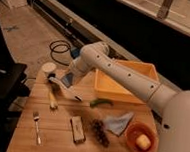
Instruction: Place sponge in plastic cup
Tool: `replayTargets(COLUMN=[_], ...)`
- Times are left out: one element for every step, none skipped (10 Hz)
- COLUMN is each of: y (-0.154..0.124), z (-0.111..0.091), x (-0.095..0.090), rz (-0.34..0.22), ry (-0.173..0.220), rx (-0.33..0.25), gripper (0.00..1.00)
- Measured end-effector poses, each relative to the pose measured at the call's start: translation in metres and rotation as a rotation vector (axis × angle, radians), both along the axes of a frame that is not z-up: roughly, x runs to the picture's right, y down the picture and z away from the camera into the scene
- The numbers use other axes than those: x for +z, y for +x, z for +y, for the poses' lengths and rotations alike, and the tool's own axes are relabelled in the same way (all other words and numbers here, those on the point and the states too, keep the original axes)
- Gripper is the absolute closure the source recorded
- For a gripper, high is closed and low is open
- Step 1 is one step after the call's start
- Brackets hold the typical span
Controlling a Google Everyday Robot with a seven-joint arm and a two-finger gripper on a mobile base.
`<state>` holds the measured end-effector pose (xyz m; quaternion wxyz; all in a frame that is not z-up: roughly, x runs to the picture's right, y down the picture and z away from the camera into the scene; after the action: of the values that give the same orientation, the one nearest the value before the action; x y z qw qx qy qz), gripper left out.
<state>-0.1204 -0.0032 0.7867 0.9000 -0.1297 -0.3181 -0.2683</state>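
Over the ten-o'clock corner of the wooden table (pixel 60 115), the gripper (pixel 59 81) is hanging with its fingers pinched shut on the small blue-grey rectangular sponge (pixel 67 78).
A white round cup (pixel 49 67) is standing just beside the gripper at its eleven o'clock. A silver fork (pixel 37 126) is lying at six, a dark brown rectangular block (pixel 77 129) at five, and a yellow plastic bin (pixel 125 85) is sitting at three.

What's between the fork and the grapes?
Camera view: the brown block lies between fork and grapes; end effector hovers farther back, beside the white cup.
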Motion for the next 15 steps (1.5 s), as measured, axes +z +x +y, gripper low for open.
replayTargets(y=[-0.001,-0.004,-0.008,-0.01,-0.013,-0.015,-0.019,-0.021,-0.023,-0.027,-0.031,-0.038,-0.048,-0.051,-0.05], z=[-0.006,-0.015,-0.032,-0.044,-0.06,-0.076,-0.093,-0.102,-0.11,-0.119,-0.122,-0.124,-0.123,-0.121,-0.121], x=[0.0,0.0,0.006,0.014,0.027,0.04,0.053,0.06,0.065,0.071,0.075,0.078,0.082,0.083,0.083], rz=[0.007,0.01,0.011,0.015,0.019,0.027,0.033,0.036,0.034,0.027,0.02,0.011,0.001,0.004,0.006], ry=[0.026,0.045,0.065,0.074,0.081,0.09,0.103,0.111,0.117,0.124,0.129,0.132,0.128,0.124,0.125], rx=[0.004,0.009,0.013,0.015,0.019,0.019,0.023,0.026,0.032,0.046,0.056,0.064,0.064,0.062,0.063], gripper=[1.0,1.0,1.0,1.0,1.0,1.0,1.0,1.0,1.0,1.0,1.0,1.0,1.0,1.0,1.0])
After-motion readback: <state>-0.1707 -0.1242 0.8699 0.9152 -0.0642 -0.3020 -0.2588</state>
